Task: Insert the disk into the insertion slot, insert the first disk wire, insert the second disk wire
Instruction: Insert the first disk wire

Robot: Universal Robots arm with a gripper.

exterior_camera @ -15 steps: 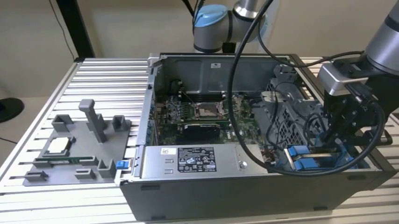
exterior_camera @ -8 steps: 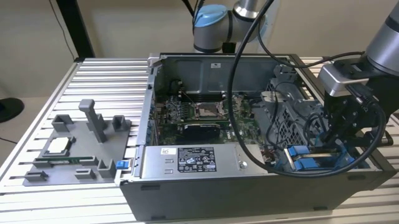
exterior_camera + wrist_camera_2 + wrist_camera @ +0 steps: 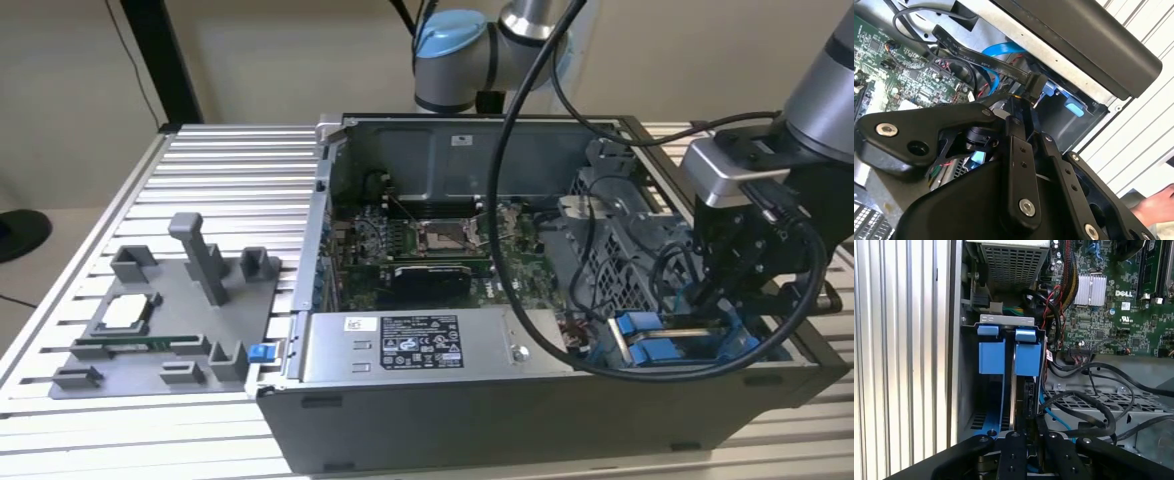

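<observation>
The pincer (image 3: 1024, 103), clenched on the disk wire (image 3: 1033, 82), hangs just beside the disk (image 3: 1013, 390); tilted, its plug could jam there.

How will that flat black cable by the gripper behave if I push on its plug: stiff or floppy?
Likely floppy: the flat black cable hangs in a loose curve. It probably bends easily across its flat face but resists sideways. Its plug looks like a rigid block, so pushing there should transfer better.
</observation>
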